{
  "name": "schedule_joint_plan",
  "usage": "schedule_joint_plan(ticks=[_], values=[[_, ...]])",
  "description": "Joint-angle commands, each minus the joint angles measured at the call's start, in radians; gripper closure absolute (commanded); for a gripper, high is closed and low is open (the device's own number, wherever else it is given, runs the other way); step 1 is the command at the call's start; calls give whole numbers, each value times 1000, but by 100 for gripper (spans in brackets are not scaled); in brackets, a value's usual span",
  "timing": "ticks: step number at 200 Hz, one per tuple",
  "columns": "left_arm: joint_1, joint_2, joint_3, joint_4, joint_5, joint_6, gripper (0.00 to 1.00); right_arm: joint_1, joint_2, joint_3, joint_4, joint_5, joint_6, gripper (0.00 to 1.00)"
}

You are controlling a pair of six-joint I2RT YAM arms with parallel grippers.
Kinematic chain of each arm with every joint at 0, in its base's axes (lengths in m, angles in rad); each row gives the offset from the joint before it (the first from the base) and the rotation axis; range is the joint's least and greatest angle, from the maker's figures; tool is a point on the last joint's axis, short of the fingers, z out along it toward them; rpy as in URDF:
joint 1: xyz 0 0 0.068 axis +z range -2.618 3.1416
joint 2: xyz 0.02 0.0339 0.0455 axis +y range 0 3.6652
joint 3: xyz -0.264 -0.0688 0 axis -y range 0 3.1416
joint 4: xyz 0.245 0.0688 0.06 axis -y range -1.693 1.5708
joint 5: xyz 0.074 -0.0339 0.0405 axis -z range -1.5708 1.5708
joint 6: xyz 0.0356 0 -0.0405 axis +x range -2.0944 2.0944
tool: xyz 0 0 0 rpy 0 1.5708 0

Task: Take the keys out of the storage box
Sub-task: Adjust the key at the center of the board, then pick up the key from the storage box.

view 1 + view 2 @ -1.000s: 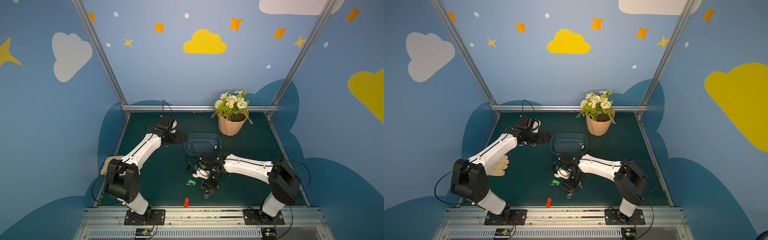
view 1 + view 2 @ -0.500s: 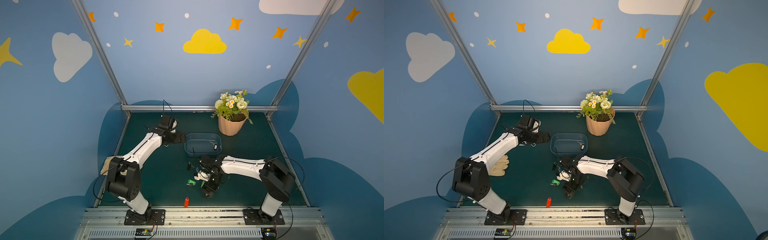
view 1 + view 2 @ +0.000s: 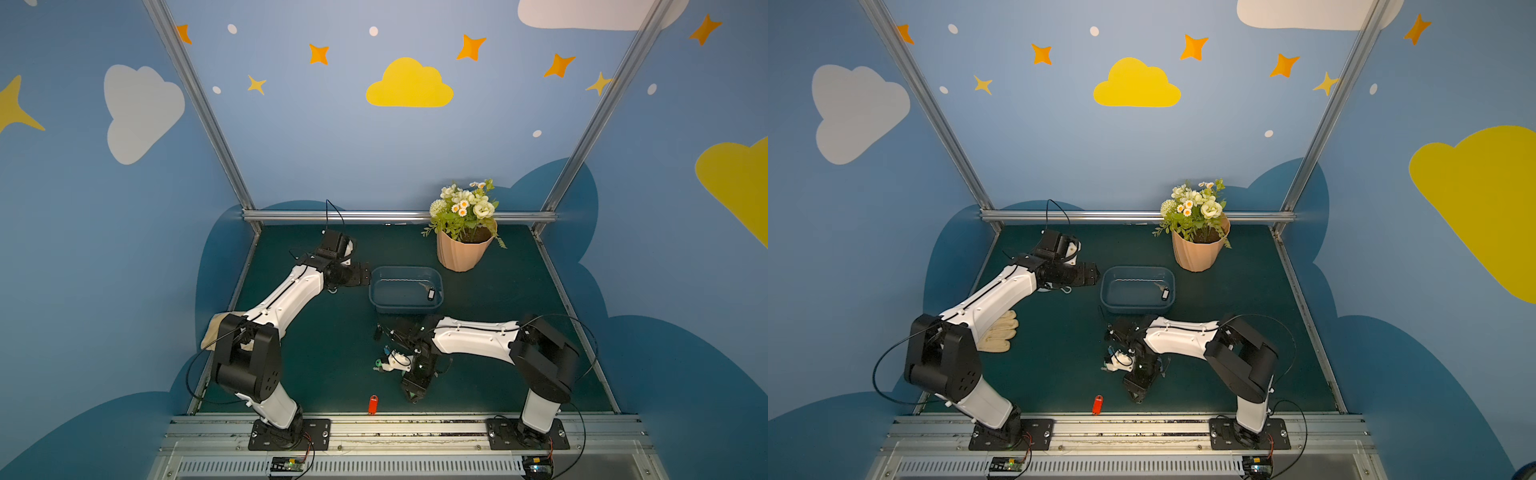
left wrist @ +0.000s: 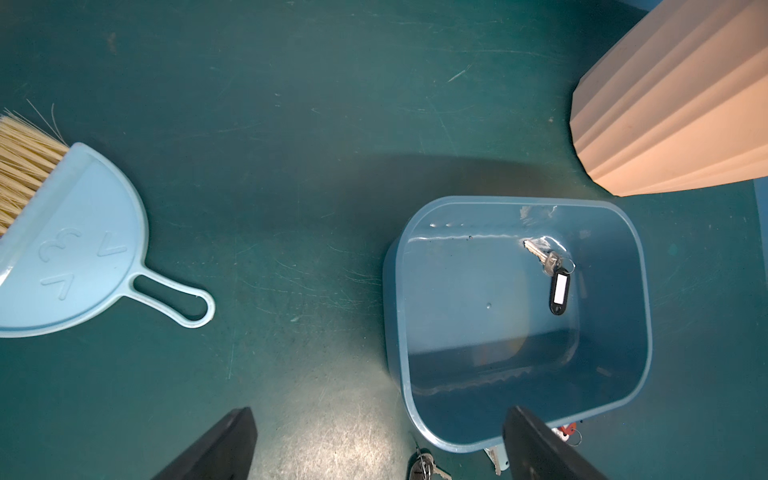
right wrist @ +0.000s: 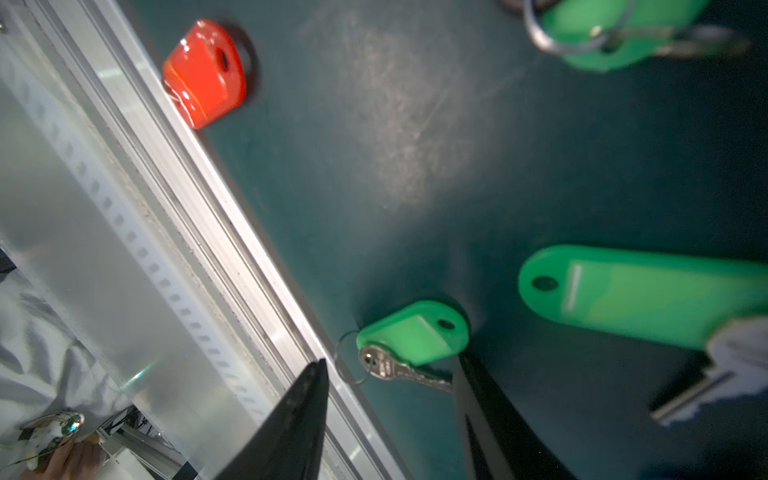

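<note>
The blue-grey storage box [image 3: 405, 308] [image 3: 1136, 308] [image 4: 397, 316] sits mid-table and holds one key with a black tag [image 3: 431, 293] [image 3: 1165, 293] [image 4: 560, 291]. My left gripper [image 3: 358, 274] [image 4: 380, 422] hovers open beside the box's left end, holding nothing. Other keys lie on the mat: a red tag [image 3: 373, 404] [image 5: 203, 75] by the front rail and green tags [image 5: 644, 291] near my right gripper [image 3: 411, 395] [image 5: 390, 370]. Its jaws stand apart low over the mat, either side of a small green-tagged key [image 5: 415, 332], not clamped on it.
A peach ribbed flowerpot [image 3: 463, 249] [image 4: 673, 104] stands behind the box to the right. A light blue dustpan [image 4: 70, 249] and brush [image 4: 20, 166] lie left of the box. Cream gloves [image 3: 998, 332] lie under the left arm. The aluminium front rail [image 5: 124, 208] runs beside the right gripper.
My right gripper has moved toward the front rail and its jaws have narrowed around the green-tagged key. The left arm has not moved.
</note>
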Motion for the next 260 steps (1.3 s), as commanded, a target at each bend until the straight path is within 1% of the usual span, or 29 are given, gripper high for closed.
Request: schedule_joint_plan(ticks=[1,47,81,93,106,119,135,151,161,181,196,202,219,236,260], values=[[4,-5,-10,2,-5,14,1,8,-15,16,-34,-30,-8,46],[9,7,5,-8,-14,29,1,13,7,52,-50,-72,-43,45],[23,20,21,-12,-12,35,1,7,12,145,-130,-75,-81,43],[26,26,30,-14,-10,35,1,-19,-6,183,-149,-75,-72,42],[29,33,45,-20,-9,31,1,-77,-37,231,-157,-67,-49,41],[30,39,64,-29,-7,28,1,-154,-61,305,-169,-10,-4,39],[30,47,94,-44,-6,21,1,-248,-58,429,-191,94,73,34],[32,55,130,-64,-9,15,1,-335,-27,527,-194,155,155,34],[33,61,155,-79,-11,12,1,-368,6,569,-193,176,185,34],[34,68,206,-105,-17,11,1,-386,99,661,-221,273,206,39],[35,69,237,-110,-21,17,1,-389,185,747,-262,352,215,49],[34,69,246,-111,-25,21,1,-391,218,777,-272,383,213,51],[35,74,279,-124,-38,24,1,-395,303,852,-290,508,216,53],[37,84,317,-140,-39,27,1,-407,390,931,-308,573,208,54],[40,96,352,-143,-24,18,1,-414,501,1054,-357,701,206,56]])
